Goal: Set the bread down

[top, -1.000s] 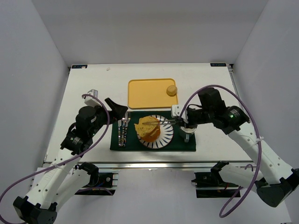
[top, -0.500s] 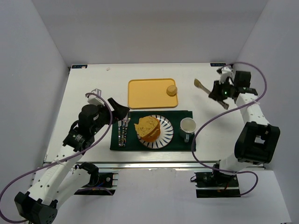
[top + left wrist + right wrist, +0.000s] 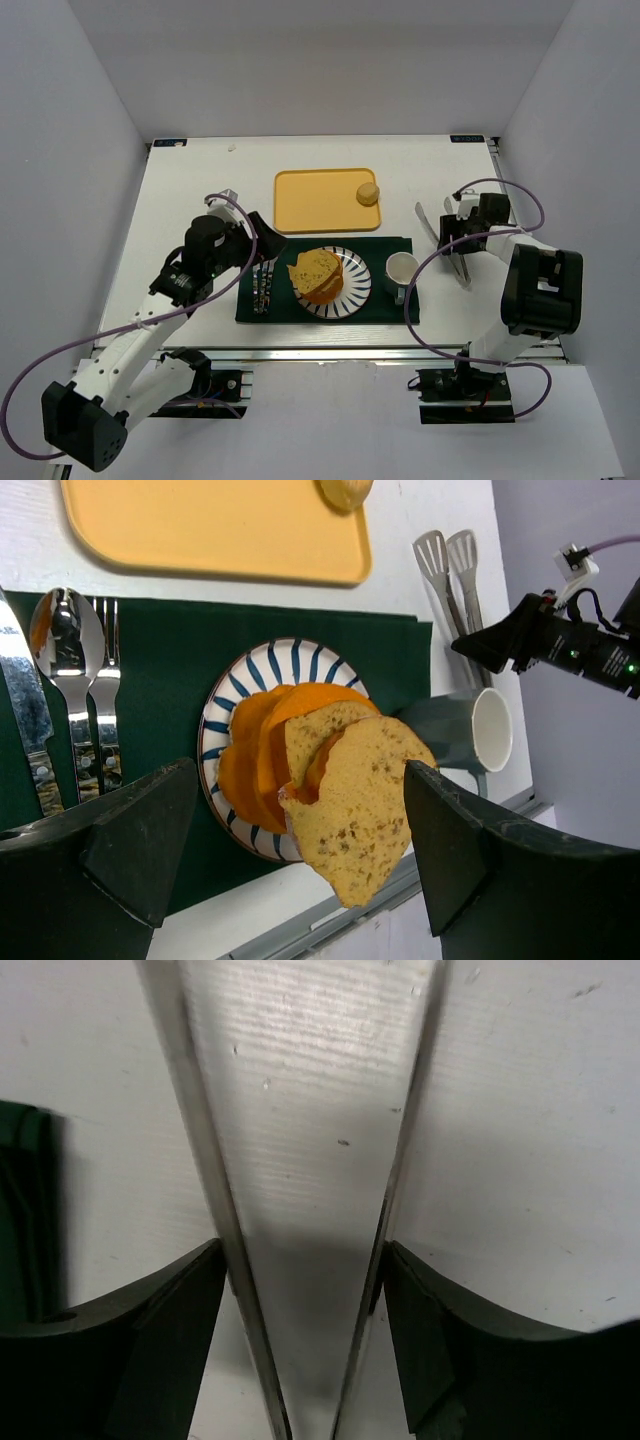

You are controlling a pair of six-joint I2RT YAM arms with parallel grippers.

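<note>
The bread is stacked on the striped plate (image 3: pixel 358 290) (image 3: pixel 290 660): a thick orange bun (image 3: pixel 322 290) (image 3: pixel 250 765) with two speckled tan slices (image 3: pixel 315 265) (image 3: pixel 365 810) leaning on it. One slice overhangs the plate's left rim. My left gripper (image 3: pixel 262 245) (image 3: pixel 300 770) hovers open just left of the plate and touches nothing. To the right of the mat, metal tongs (image 3: pixel 428 222) (image 3: pixel 450 570) (image 3: pixel 200 1160) lie on the table. My right gripper (image 3: pixel 455 240) (image 3: pixel 302 1255) sits low over them, open, its fingers flanking the two spread tong arms.
Behind the plate is a yellow tray (image 3: pixel 315 200) with a small tan roll (image 3: pixel 368 193) in its right corner. The dark green mat (image 3: pixel 390 310) also carries cutlery (image 3: pixel 264 280) (image 3: pixel 65 640) on its left and a grey mug (image 3: pixel 402 268) (image 3: pixel 480 730) on its right.
My right arm swung away from the plate to the right with the tongs, lowered them onto the table and opened its jaws. My left arm edged toward the plate.
</note>
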